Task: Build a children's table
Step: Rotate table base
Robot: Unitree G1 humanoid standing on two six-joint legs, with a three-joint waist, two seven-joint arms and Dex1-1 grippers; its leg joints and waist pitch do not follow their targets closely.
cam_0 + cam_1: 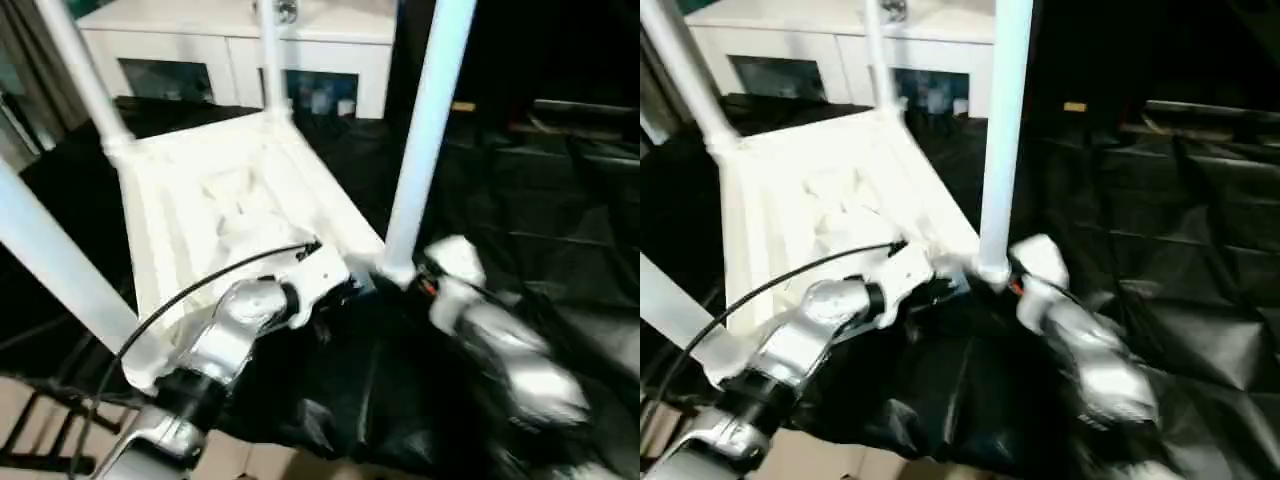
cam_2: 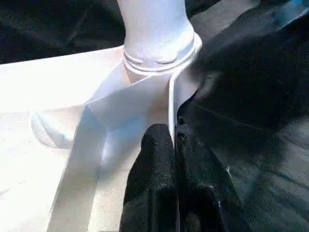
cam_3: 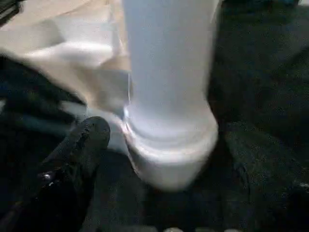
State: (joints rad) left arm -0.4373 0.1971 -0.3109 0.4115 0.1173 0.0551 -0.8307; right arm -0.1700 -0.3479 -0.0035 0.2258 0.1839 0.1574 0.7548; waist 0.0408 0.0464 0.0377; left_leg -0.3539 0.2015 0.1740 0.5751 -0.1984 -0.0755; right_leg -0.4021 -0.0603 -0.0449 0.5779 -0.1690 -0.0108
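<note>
My left arm (image 1: 215,345) reaches forward, its gripper (image 2: 173,145) pinched shut on the rim of the top (image 2: 43,92) (one finger (image 2: 154,159) each side of the thin wall). My right arm (image 1: 505,355) angles in, its gripper (image 3: 159,159) jaws spread around the base of a leg (image 3: 169,87).

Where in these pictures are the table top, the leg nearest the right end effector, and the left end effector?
table top (image 1: 215,215): left eye view, ribbed underside.
leg (image 1: 425,130): left eye view, mid-shaft.
left end effector (image 2: 175,145): left wrist view, between the fingertips pinching the top's edge wall.
</note>
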